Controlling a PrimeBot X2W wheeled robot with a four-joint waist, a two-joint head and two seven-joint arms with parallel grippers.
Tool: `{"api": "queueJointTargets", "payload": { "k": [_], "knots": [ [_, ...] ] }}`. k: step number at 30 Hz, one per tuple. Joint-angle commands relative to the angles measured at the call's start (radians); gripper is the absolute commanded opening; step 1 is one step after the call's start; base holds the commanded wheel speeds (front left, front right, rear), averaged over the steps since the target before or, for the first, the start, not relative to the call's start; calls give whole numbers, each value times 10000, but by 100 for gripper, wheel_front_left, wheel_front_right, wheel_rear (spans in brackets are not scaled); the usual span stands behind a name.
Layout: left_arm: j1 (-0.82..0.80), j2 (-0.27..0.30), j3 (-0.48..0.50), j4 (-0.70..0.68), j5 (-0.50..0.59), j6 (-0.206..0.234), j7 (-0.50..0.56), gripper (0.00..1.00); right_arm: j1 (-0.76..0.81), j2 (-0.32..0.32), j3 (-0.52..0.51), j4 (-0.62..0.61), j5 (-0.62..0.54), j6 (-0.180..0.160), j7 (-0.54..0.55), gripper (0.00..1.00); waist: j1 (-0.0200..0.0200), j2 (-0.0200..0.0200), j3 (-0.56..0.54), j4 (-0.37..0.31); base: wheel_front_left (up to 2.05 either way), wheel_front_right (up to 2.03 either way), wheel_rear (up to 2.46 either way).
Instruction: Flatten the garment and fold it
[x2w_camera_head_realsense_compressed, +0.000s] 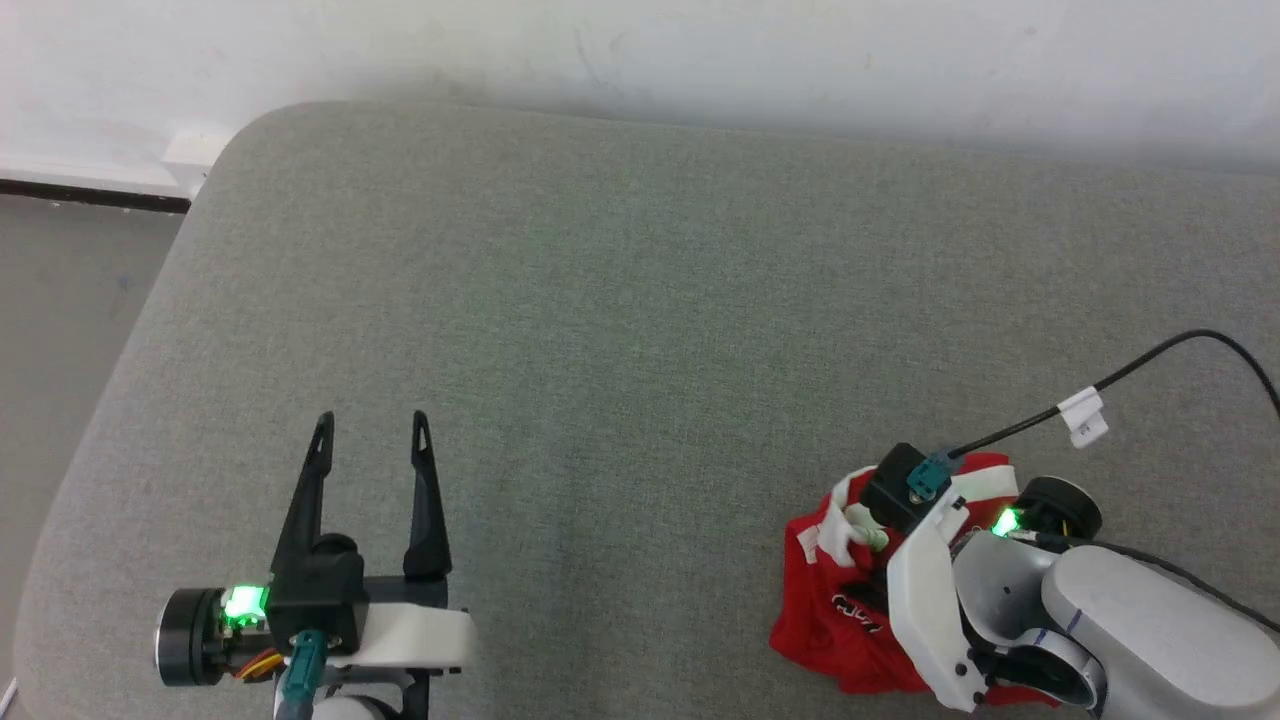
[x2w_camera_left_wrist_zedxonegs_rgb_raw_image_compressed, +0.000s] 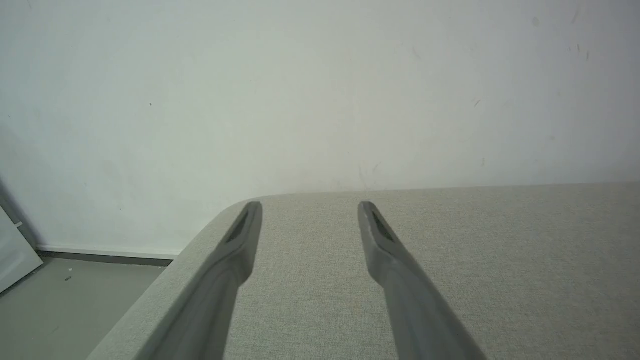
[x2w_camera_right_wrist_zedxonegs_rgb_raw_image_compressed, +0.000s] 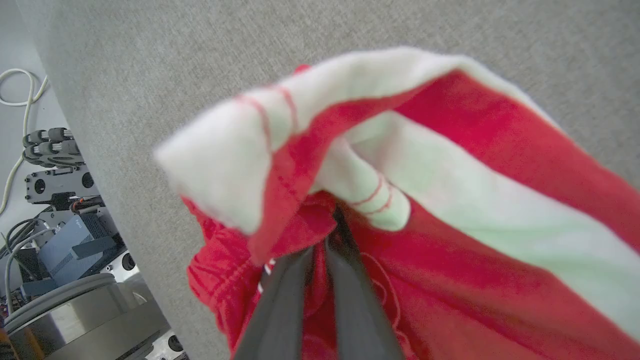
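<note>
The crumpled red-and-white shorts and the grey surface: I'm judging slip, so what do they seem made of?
Red-and-white shorts: soft matte cloth, probably synthetic knit; limp folds, stitched seams. Grey surface: matte woven upholstery fabric, perhaps padded; fine weave, rounded corner.

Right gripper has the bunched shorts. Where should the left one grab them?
Take the garment by its exposed red left edge, left gripper coming from its own side over the cushion: the right gripper, shut on it, covers the right half.
</note>
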Motion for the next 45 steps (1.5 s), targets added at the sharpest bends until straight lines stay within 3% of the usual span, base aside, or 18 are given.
{"api": "queueJointTargets", "payload": {
  "k": [1,2,3,4,10,16,22,28,32,36,41,45],
  "knots": [
    [-85,-38,22,50,-45,-8,-47,100,-89,104,215,354,77,-7,-267,0,-1,-1,-13,0,0,0,0],
    [-48,-38,59,56,-53,2,-47,100,-132,149,306,455,143,-7,-488,4,-1,-1,-45,-50,0,0,0],
    [-7,-31,108,65,-62,14,-47,100,-226,152,404,470,136,-7,-748,62,-1,-1,-82,-119,0,0,0],
    [29,-21,151,85,-69,15,-47,100,-340,117,472,424,95,-7,-1063,100,-1,-1,-132,-192,0,0,0],
    [215,-7,416,412,-148,7,-47,100,-664,-594,-341,-529,-638,-7,-3540,100,-1,-1,-636,-534,0,0,0],
    [272,68,539,444,-172,-245,-47,100,-16,-652,-3429,-885,-2378,-7,-6083,100,-1,-1,-1044,-971,0,0,0],
    [295,76,598,384,-155,-451,-47,100,1713,751,-7266,-916,-4748,-7,-7949,100,-1,-1,-1315,-1206,0,0,0],
    [290,2,607,194,-213,-689,-47,100,3784,2771,-9704,-1816,-6239,-7,-8445,100,-1,-1,-1394,-1199,0,0,0],
    [321,-58,594,177,-249,-892,-47,100,5120,4140,-10571,-2630,-6632,-7,-8463,100,-1,-1,-1401,-1117,0,0,0],
    [364,-102,574,194,-210,-1033,-47,100,6254,4844,-10825,-2905,-6732,-7,-8466,100,-1,-1,-1401,-1059,0,0,0],
    [352,-128,646,178,-166,-1103,-47,100,5871,5016,-11178,-3830,-6308,-7,-8467,100,-1,-1,-1238,-1178,0,0,0],
    [209,-174,593,241,-108,-1162,-47,100,4760,4178,-10972,-3756,-6130,-7,-8468,100,-1,-1,-1155,-1133,0,0,0]
  ]
}}
